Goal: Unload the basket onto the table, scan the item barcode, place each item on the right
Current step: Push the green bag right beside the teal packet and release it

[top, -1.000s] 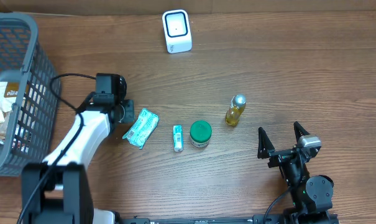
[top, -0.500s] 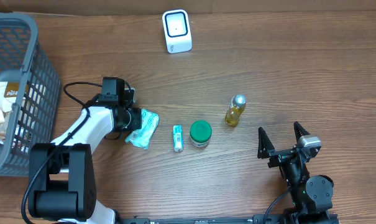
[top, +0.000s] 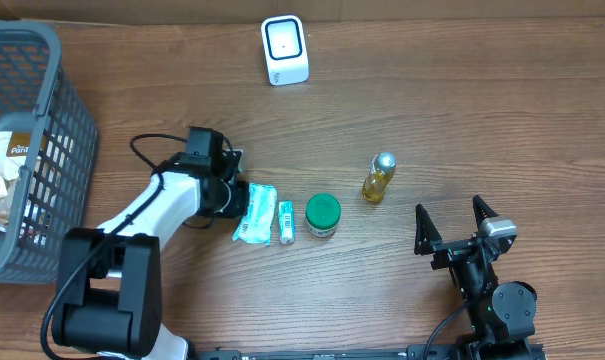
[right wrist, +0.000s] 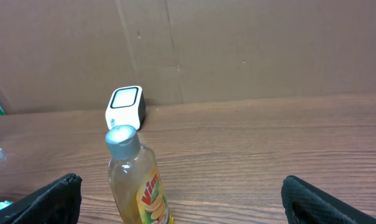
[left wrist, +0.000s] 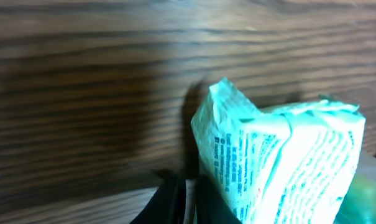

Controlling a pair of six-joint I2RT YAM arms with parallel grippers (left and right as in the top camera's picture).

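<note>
A teal-and-white packet (top: 254,212) lies on the wooden table, its printed end filling the right of the left wrist view (left wrist: 281,162). My left gripper (top: 237,196) is shut and presses against the packet's left side; its dark fingers (left wrist: 169,202) show together at the bottom edge beside the packet, with nothing clearly between them. The white barcode scanner (top: 284,50) stands at the back of the table and also shows in the right wrist view (right wrist: 125,107). My right gripper (top: 455,222) rests open near the front right, its jaws (right wrist: 181,196) wide apart and holding nothing.
A small teal tube (top: 286,221) touches the packet's right side, with a green-lidded jar (top: 323,214) just beyond it. A yellow bottle with a silver cap (top: 378,177) stands in front of the right gripper (right wrist: 138,180). A grey basket (top: 52,55) holding bagged goods sits at the far left.
My left gripper has slid right, and the teal packet has moved with it from left of centre up against the small tube. The right arm has not moved.
</note>
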